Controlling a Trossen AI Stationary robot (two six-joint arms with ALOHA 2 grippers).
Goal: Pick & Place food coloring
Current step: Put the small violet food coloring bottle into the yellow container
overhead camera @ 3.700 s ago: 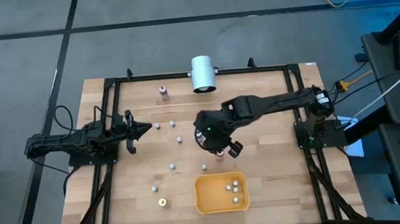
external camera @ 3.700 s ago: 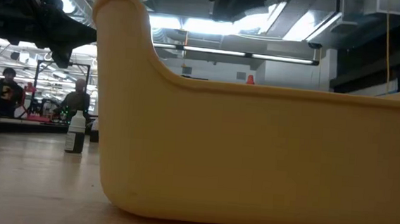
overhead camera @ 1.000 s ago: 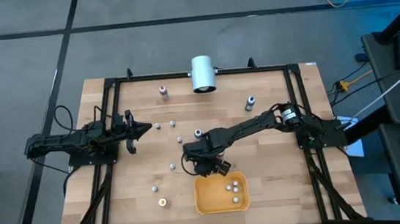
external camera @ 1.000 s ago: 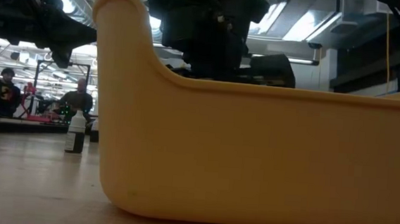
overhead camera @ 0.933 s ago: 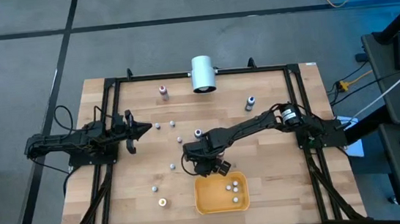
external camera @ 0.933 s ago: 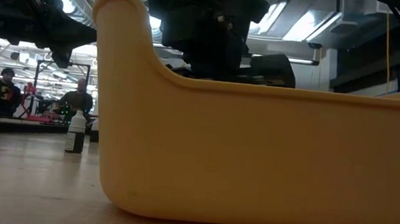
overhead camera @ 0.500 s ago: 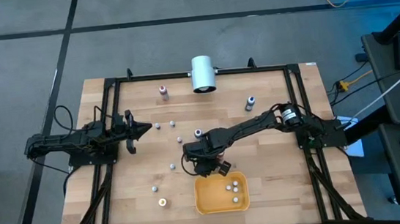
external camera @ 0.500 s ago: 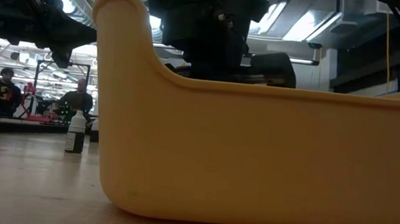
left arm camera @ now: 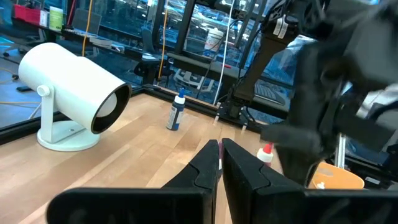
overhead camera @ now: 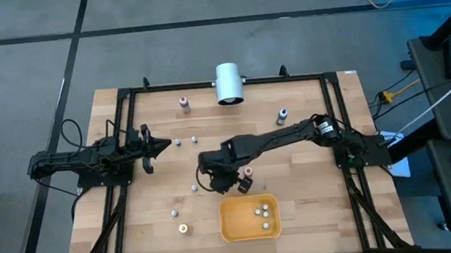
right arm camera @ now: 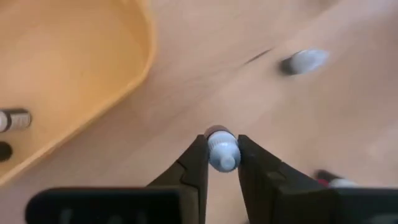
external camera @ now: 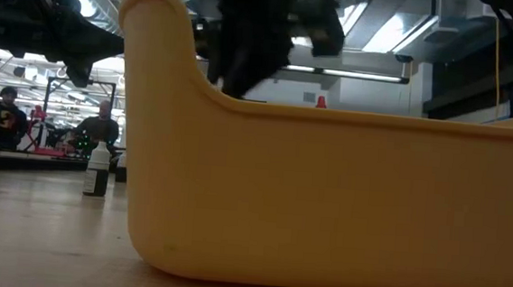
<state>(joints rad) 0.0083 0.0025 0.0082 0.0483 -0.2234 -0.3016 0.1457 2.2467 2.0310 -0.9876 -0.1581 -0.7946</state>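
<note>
- The right gripper is clamped on one food coloring bottle, its pale blue top showing between the two dark fingers, cap pointing up toward the wrist, so the bottle's long axis runs along the fingers.
- From above, that gripper sits over the counter just beyond the far left corner of the orange tray; the tray lies close, toward the near edge and a touch to the robot's right.
- My read: the carry is short, over the tray's rim and in; the rim is the only thing to clear.
- Four small bottles already lie in the tray.
- A red-topped bottle stands just beside the right gripper and could be brushed on the way.
- Loose bottles are scattered on the counter to the left, one near the front edge.
- A blue-topped bottle stands far back, near the white cylinder.
- The left gripper waits at the left edge, fingers together, holding nothing, well apart from everything.
</note>
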